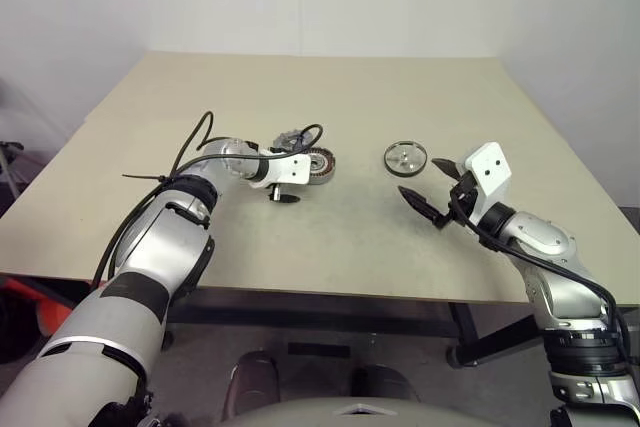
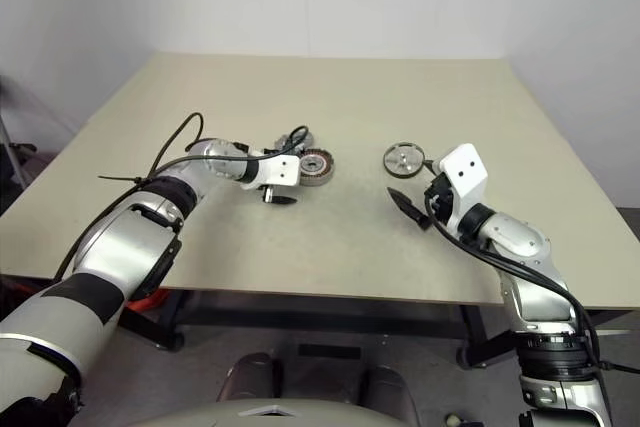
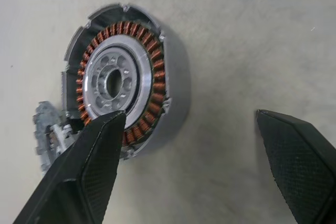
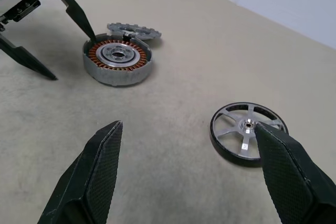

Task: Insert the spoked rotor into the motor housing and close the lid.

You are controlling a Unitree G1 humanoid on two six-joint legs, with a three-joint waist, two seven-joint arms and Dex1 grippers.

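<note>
We see the motor housing (image 4: 117, 59) flat on the counter (image 1: 340, 237), copper coils ringing a silver hub; the toothed grey lid (image 4: 133, 30) lies just behind it; the bright spoked rotor (image 4: 249, 133) lies flat, well apart.

Left hand (image 1: 287, 190) angled downward, fingers spread wide. Right hand (image 1: 428, 192) near level, fingers spread, holding nothing.

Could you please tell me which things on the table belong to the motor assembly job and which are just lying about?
Belong to the job:
- spoked rotor
- motor housing
- lid

Just lying about:
- nothing else lies on the table
</note>
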